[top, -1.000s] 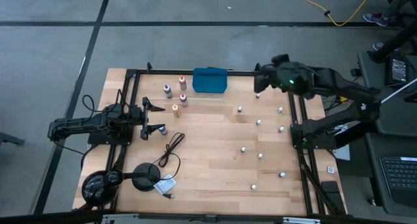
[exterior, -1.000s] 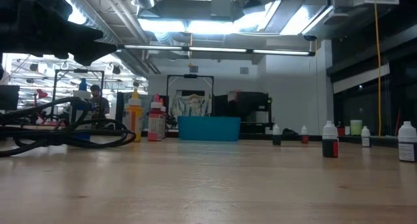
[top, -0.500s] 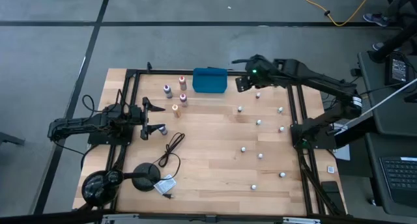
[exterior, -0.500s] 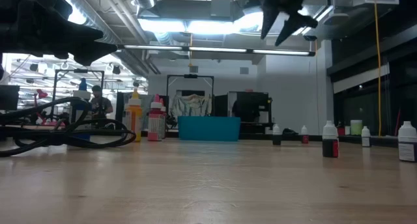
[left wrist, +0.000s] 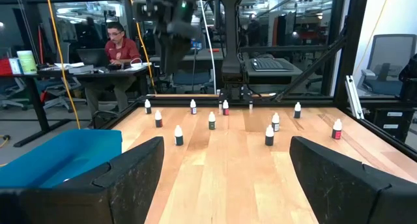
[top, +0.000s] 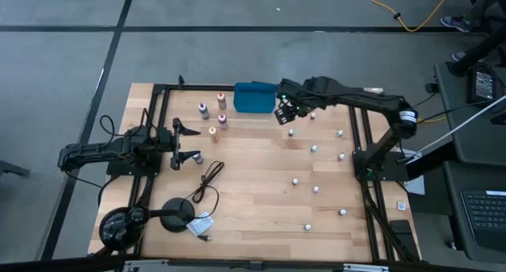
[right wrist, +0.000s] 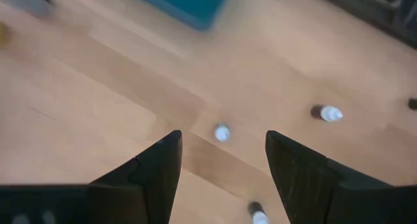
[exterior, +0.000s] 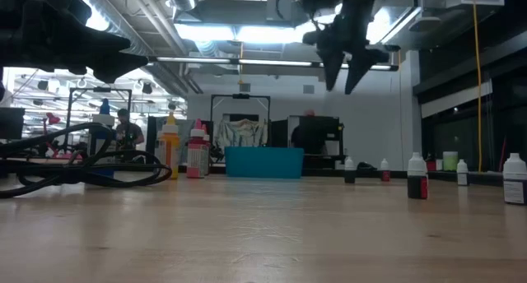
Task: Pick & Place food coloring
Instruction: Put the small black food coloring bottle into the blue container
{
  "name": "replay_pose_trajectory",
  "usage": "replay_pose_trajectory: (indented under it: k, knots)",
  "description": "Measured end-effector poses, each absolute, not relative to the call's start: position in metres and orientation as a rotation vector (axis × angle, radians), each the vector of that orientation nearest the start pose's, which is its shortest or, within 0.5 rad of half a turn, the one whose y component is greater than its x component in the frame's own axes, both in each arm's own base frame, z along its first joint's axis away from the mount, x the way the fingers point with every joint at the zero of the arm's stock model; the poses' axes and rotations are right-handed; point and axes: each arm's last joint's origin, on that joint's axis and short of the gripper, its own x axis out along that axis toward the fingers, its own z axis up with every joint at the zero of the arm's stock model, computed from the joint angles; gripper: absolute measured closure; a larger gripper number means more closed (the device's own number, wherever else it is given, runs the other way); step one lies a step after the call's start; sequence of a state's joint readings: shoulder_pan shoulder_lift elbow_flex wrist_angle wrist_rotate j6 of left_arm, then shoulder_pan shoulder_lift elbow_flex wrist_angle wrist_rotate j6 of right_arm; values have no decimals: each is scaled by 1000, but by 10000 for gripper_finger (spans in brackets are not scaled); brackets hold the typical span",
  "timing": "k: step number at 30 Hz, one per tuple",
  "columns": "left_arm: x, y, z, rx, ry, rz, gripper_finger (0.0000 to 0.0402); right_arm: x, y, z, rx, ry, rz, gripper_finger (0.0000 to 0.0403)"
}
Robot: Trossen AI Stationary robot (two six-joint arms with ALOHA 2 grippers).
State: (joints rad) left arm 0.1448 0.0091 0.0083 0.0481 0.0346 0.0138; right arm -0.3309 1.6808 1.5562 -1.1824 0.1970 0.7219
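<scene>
1. Pale wood-plank table [top: 261, 185], smooth, with visible grain and a black metal frame round its edge.
2. Teal rectangular tray [top: 254, 97], matte plastic with straight walls, stands at the far edge of the table.
3. Food coloring: small cylindrical bottles with pale caps. Larger coloured bottles [top: 213, 114] cluster just to the left of the tray; seen from table height one is yellow-orange [exterior: 170, 147] and one red [exterior: 197, 150].
4. Small white-capped bottles [top: 315, 149] lie scattered, well apart from one another, over the right half of the table; all stand upright. Dark-bodied ones show in the low view [exterior: 417, 176].
5. Black cable [top: 209, 181] lies coiled and glossy on the left-centre of the table; a round black base [top: 180, 213] sits near the front left.
6. Right gripper [top: 283, 108]: dark, angular fingers parted, nothing between them. It hangs above the table just beside the tray's right end. Its wrist view shows one white cap [right wrist: 222, 132] on the wood below, between the finger outlines.
7. Left gripper [top: 183, 143]: fingers spread wide, empty, at the left side of the table, near the coloured bottles.
8. Change since one second ago: the right gripper, already near the tray, has come down and turned to point at the table. Bottles, tray, cable and left arm are unchanged.
</scene>
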Motion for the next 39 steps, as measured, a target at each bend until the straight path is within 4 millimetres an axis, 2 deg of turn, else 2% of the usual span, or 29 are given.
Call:
replay_pose_trajectory:
  k: [10, 22, 28, 39]
  knots:
    - [97, 13, 170, 18, -46, 110, 73, 312, -114, 262, 630, 1273, -927, 180]
    - [97, 13, 170, 18, -46, 110, 74, 310, -113, 207, 692, 1247, -894, 180]
    - [97, 13, 170, 18, -46, 110, 73, 308, -112, 188, 717, 1209, -864, 180]
    - [97, 13, 170, 18, -46, 110, 74, 316, -114, 158, 681, 1287, -825, 180]
